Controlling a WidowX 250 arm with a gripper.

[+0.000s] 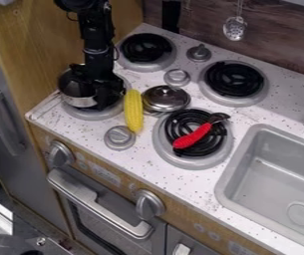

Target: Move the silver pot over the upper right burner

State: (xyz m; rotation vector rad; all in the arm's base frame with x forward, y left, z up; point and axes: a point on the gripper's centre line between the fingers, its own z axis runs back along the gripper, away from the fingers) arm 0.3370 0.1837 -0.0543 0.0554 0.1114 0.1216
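Claw [95, 91] overlaps the pot [78, 101] at 10 o'clock; open or closed, cannot tell. Pickup stage, in my judgement; next move requires a confirmed hold, then a lift toward the upper right burner [234, 79] at 2 o'clock. Pot appears silver, rounded, shiny, partly obscured.

The corn [133, 110] is yellow, the countertop [258, 115] white with dark speckles.
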